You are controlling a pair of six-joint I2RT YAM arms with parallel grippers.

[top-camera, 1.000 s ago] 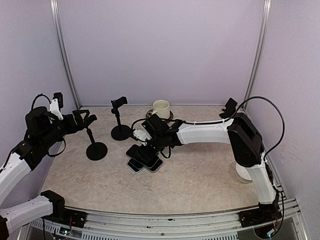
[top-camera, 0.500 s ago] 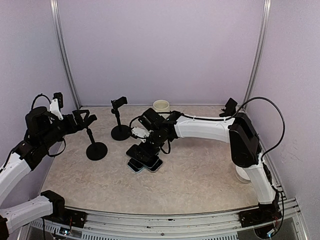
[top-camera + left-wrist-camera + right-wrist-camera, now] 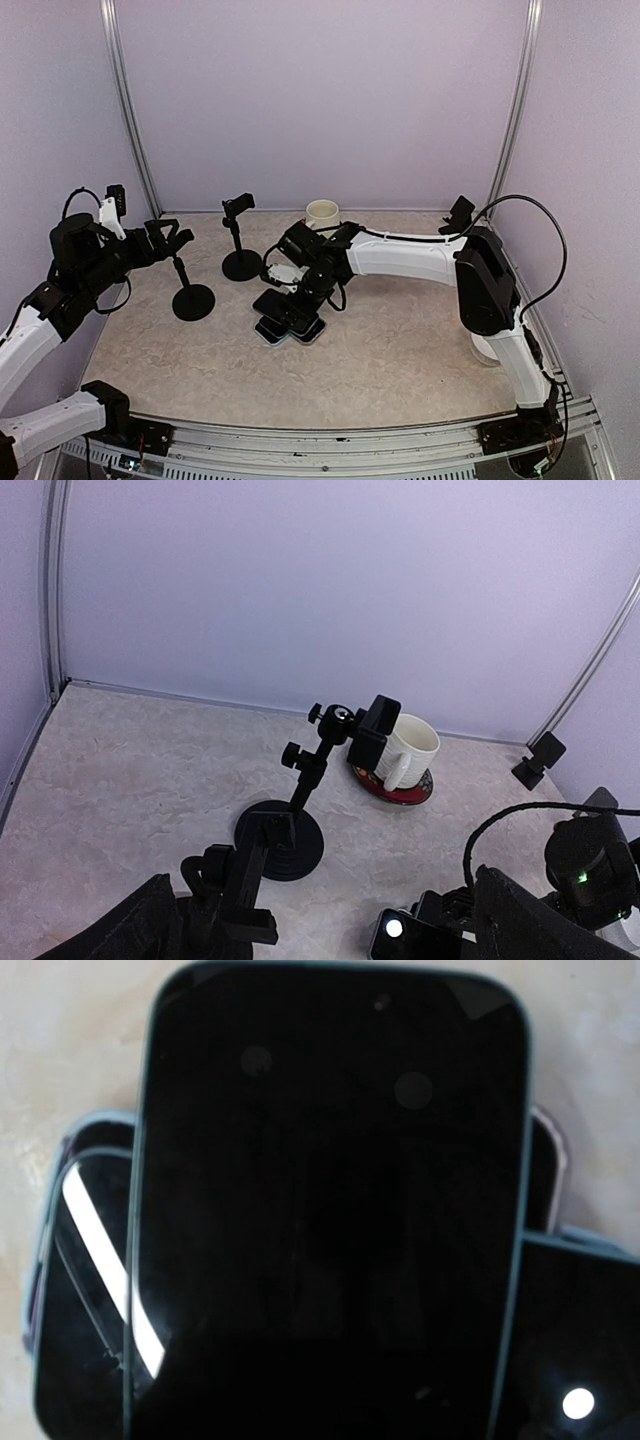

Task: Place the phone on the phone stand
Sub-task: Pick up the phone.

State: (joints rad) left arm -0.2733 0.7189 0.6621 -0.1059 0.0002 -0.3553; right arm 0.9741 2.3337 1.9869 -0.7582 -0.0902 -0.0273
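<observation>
right gripper (image 3: 308,284) low over a pile of phones at frame centre; left gripper (image 3: 170,240) spread wide at a stand's head

in the top view the top phone (image 3: 285,308) lies flat on the other phones (image 3: 272,333) on the table (image 3: 400,350), just under the right gripper, whose jaw state cannot be told. the right wrist view is filled by that dark screen in its teal case. at the left, the left gripper's jaws stand wide apart on either side of the head of the phone stand (image 3: 192,297), holding nothing. a second stand (image 3: 241,262) stands further back, and a white mug (image 3: 322,212) sits on a red coaster (image 3: 400,792) behind the pile.
</observation>
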